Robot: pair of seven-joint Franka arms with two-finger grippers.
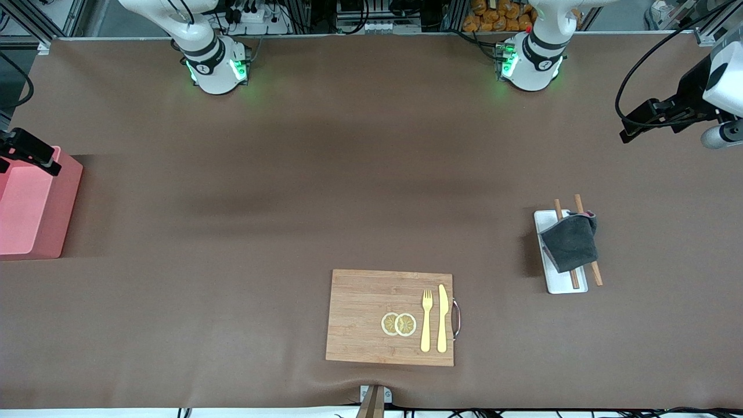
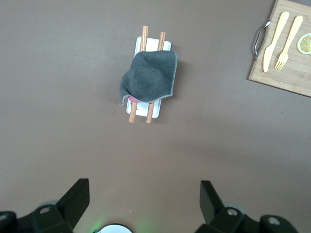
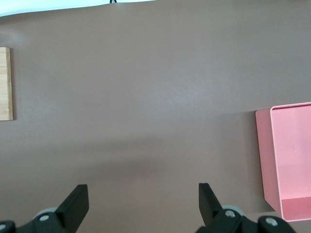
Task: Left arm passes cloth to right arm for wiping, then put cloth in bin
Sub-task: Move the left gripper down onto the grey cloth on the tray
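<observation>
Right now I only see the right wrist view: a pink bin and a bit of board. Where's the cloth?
Observer: The cloth lies on a white tray toward the left arm's end of the table, draped over two wooden sticks.
Operator: Is anyone holding it?
Observer: No. The left gripper is open, up in the air, apart from it.
Operator: What's on the board?
Observer: A fork, a knife and two lemon slices.
</observation>
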